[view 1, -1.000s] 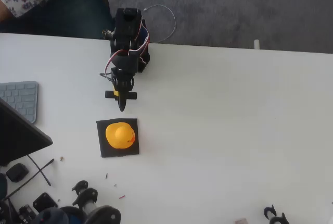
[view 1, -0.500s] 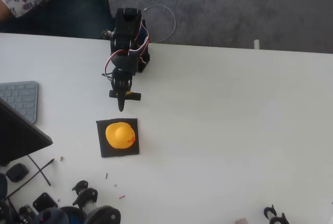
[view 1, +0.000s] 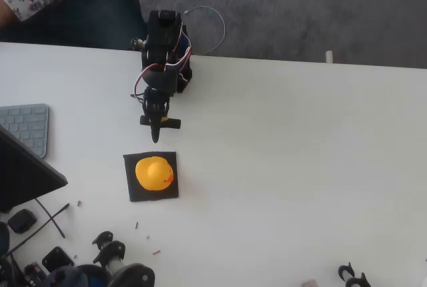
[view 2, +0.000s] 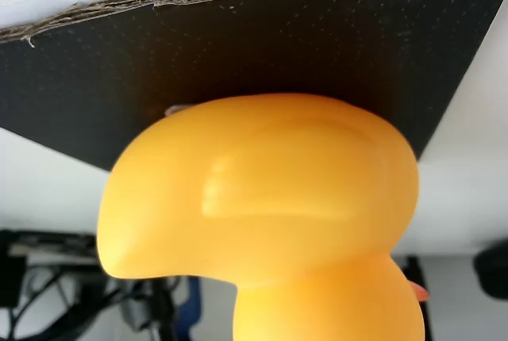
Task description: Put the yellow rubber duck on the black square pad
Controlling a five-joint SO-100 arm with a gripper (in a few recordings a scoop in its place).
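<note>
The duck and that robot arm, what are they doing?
The yellow rubber duck sits on the black square pad on the white table. Nothing is holding it. In the overhead view the robot's pincer is above the pad in the picture, apart from the duck. I cannot tell if it is open or shut. The wrist view looks at the duck up close.

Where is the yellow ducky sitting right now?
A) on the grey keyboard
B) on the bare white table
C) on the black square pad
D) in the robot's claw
C: in the overhead view the yellow rubber duck sits on the black square pad, apart from the gripper.
</note>
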